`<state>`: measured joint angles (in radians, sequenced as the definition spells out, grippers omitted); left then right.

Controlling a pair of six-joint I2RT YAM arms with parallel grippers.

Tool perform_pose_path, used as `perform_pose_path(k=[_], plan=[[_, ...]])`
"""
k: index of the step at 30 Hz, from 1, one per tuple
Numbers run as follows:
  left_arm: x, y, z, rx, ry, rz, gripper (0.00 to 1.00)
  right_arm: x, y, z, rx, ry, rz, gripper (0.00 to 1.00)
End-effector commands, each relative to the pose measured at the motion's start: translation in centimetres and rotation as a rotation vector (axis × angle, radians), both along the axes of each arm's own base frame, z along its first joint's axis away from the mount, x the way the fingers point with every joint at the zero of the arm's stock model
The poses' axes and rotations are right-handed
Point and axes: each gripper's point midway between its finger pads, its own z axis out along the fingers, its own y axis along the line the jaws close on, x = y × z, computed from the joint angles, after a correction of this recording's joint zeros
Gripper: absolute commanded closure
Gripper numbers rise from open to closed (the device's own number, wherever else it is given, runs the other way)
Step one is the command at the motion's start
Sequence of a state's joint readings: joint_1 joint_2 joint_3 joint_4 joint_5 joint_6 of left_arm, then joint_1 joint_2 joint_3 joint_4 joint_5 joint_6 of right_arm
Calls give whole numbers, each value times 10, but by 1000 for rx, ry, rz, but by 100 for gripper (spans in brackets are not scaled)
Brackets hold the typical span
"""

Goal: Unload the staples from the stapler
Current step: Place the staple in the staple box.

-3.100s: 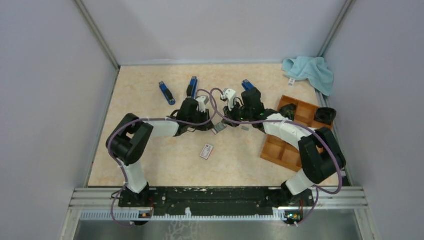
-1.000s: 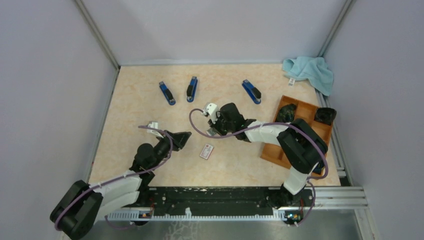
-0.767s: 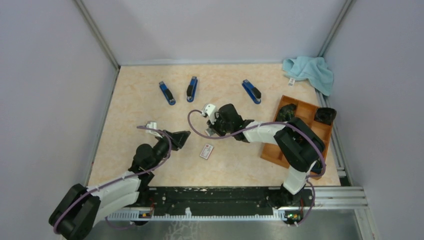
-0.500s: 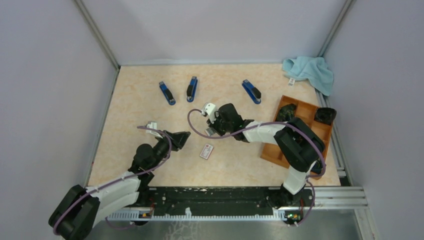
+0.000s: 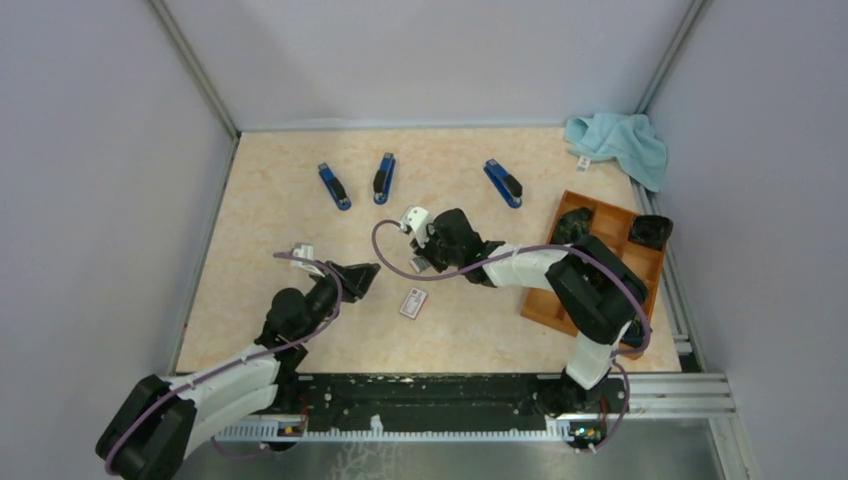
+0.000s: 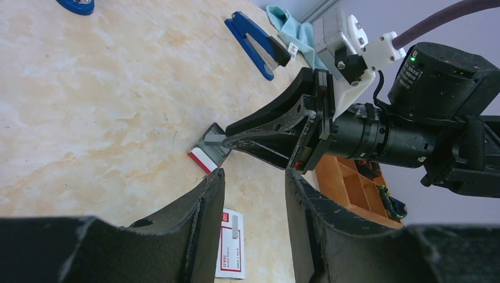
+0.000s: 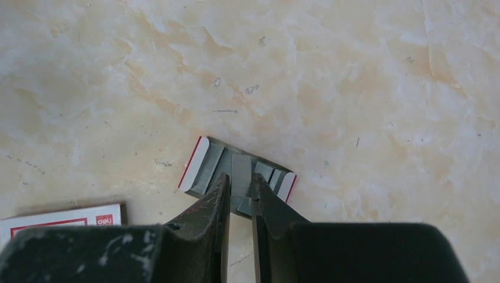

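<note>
Three blue staplers (image 5: 334,186) (image 5: 384,178) (image 5: 504,183) lie closed at the back of the table. My right gripper (image 5: 420,265) is low over a small open tray-like box (image 7: 196,163) with white and red ends. It is shut on a short grey strip of staples (image 7: 240,168), which stands between its fingertips (image 7: 221,186) just above that box. The left wrist view shows this right gripper (image 6: 212,141) over the same box (image 6: 203,158). My left gripper (image 5: 360,278) hovers open and empty a little to the left, above a white box with a red label (image 6: 232,250).
The white labelled box (image 5: 413,302) lies near the table's middle. An orange compartment tray (image 5: 590,270) with dark items sits at the right. A light blue cloth (image 5: 620,140) lies in the back right corner. Grey walls enclose the table.
The left arm has pulled back from the middle of the table to the front left, and the right gripper has come down lower near the middle. Over the last second the right gripper inched left; the left arm barely moved.
</note>
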<state>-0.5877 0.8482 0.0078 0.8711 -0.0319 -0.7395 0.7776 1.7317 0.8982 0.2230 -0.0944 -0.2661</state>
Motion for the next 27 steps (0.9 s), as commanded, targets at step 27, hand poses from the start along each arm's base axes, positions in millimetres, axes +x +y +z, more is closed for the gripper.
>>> perform_pose_path(k=[27], plan=[[-20, 16, -52, 85, 74, 13, 50, 5, 15, 7, 27, -57, -25, 88]])
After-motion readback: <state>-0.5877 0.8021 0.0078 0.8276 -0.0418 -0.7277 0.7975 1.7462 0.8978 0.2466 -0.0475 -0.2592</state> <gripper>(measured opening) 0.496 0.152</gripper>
